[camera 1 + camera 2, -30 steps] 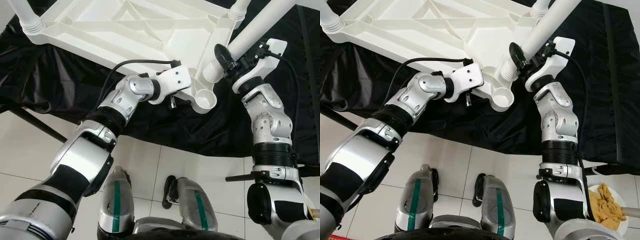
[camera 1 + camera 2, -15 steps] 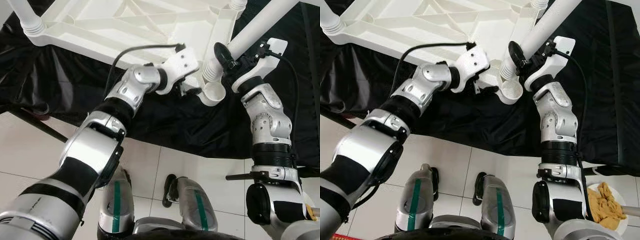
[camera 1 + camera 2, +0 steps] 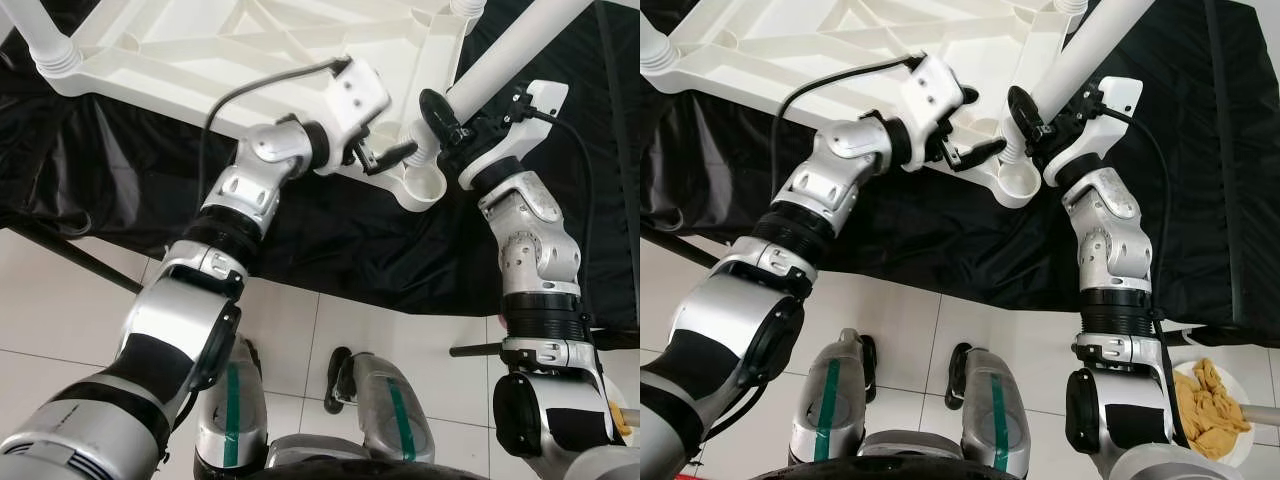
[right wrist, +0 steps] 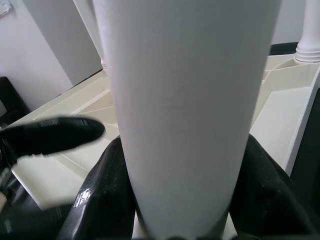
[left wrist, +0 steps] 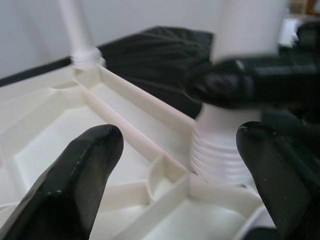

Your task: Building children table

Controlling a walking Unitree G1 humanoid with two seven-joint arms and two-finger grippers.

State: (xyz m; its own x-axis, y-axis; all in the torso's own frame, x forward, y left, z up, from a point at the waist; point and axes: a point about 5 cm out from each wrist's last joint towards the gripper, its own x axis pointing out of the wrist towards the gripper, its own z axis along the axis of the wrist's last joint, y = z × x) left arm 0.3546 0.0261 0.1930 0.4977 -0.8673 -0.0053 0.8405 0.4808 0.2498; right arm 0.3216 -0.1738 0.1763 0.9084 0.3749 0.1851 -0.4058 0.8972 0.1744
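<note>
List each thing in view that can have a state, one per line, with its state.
Tabletop: upside down on black cloth.
Near leg: upright just outside its corner socket, gripped.
Right gripper: shut on near leg.
Left gripper: open, beside that socket.
Far leg: fitted.

table (image 3: 230,50): smooth white plastic | cloth (image 3: 330,240): black (slightly shiny) | fingers (image 5: 75,180): glossy

Indoor room, likely a home, suggested by pale tiled floor (image 3: 380,330); black cloth (image 3: 330,230) spread beneath an upturned white plastic table (image 3: 230,50); plain white wall (image 4: 55,45) seen behind
</note>
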